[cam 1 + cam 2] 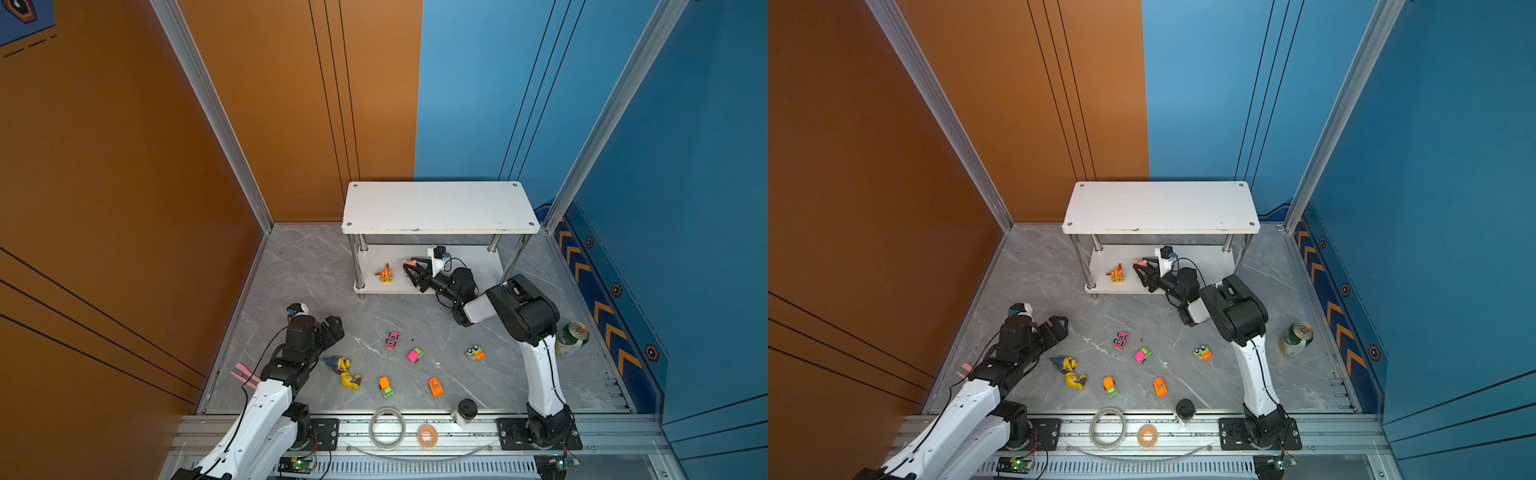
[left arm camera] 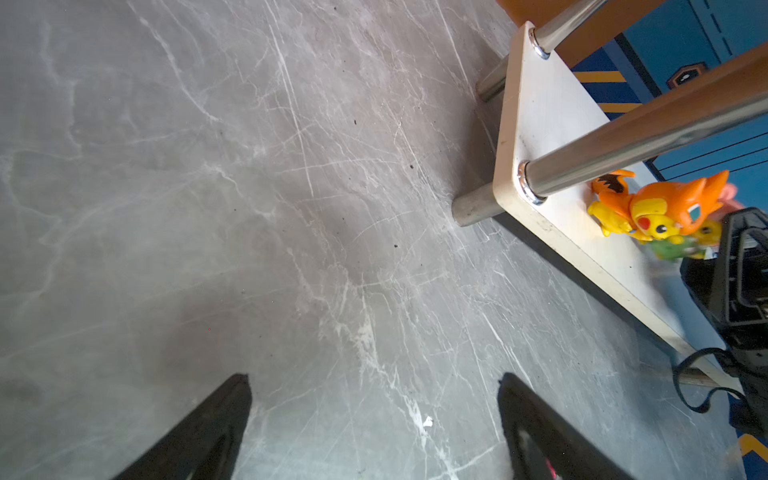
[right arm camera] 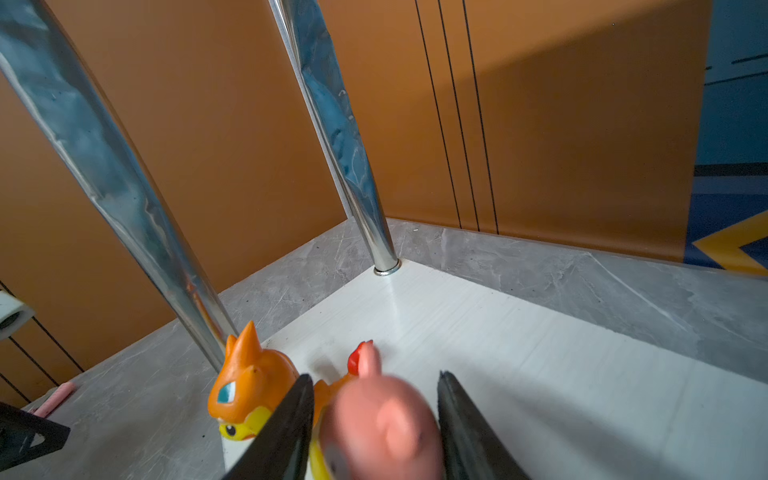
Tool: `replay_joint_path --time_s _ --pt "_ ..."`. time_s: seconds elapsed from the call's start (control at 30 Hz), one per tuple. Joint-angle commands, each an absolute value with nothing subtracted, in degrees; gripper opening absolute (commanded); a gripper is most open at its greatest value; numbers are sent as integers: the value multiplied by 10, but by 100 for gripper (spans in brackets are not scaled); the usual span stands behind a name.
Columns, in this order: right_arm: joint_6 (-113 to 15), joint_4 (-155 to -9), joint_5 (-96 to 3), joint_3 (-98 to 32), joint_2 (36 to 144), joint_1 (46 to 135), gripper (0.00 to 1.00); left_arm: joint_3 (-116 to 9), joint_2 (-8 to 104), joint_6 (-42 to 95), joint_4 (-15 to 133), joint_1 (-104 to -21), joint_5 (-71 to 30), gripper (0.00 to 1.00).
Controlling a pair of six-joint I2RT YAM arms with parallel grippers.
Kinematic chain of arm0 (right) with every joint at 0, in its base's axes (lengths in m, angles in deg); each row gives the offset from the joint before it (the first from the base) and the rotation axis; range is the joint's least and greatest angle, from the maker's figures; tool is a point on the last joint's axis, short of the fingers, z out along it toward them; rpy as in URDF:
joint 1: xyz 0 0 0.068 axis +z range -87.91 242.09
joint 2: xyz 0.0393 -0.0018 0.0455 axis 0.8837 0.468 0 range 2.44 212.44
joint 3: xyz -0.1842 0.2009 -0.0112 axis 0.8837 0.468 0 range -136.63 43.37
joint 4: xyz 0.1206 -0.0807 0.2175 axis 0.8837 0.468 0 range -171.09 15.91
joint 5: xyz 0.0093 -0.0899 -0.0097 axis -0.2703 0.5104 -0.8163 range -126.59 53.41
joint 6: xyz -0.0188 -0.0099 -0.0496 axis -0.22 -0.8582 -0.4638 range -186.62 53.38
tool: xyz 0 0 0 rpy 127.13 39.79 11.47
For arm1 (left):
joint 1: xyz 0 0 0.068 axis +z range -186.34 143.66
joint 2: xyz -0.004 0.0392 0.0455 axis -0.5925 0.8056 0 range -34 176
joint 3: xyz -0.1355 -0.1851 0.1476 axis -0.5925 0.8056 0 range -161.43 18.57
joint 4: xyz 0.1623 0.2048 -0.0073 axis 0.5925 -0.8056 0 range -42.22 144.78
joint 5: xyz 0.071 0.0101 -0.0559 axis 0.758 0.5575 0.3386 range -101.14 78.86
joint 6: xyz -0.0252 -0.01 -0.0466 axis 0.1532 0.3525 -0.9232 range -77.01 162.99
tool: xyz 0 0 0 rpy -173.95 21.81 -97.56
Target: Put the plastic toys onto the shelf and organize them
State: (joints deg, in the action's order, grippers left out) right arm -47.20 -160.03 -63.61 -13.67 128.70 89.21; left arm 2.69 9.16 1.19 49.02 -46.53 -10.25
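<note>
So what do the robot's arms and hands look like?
The left arm and right arm have white shells with chunky black joints and thin black cables running along them. The left hand and right hand are black, with two pointed triangular fingers each.

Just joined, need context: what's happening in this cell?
The right tool is at the shelf's lower board with a pink figurine between its jaws, beside an orange figurine on it; blur hides whether it grips. The left tool hangs open and empty over the table. Five cars and two figurines lie on the table, unshelved.
</note>
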Motion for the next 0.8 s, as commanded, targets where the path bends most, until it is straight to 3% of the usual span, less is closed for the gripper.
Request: replay_joint_path --time_s 0.0,0.2,0.57,0.77 --pt "-462 -1623 -643 -140 1292 893 51 25 85 22 478 -469 -89 94" --pt "-459 -1623 -648 -140 1292 893 45 25 83 22 477 -469 -89 95" --pt "-453 -1623 -650 -134 1290 897 45 28 81 22 476 -469 -87 95" --pt "-450 -1623 -652 -129 1286 900 37 28 79 22 475 -469 -86 95"
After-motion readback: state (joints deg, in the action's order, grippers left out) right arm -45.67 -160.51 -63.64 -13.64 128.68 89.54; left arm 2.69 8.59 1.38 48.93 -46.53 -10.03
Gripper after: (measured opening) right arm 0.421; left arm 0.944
